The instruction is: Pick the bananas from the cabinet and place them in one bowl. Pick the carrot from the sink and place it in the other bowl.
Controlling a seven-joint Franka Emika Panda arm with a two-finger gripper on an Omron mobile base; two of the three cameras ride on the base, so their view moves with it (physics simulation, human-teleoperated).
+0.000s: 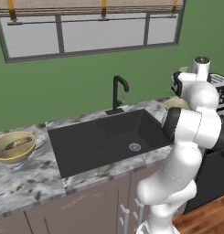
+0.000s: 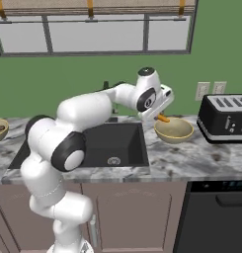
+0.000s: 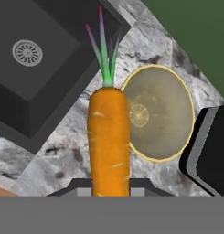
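My gripper is shut on the carrot, an orange root with a green top, and holds it just above the left rim of a tan-yellow bowl on the counter right of the sink. In the hand view that bowl is empty and lies beside the carrot's green-topped end. The carrot pokes out over the bowl's edge. A twin bowl stands left of the black sink and holds a blotchy yellow banana. The cabinet is in view.
A black toaster stands right of the near bowl, close to its rim. The black gooseneck tap rises behind the basin. A window runs along the green wall above. A dark appliance front sits under the counter at right.
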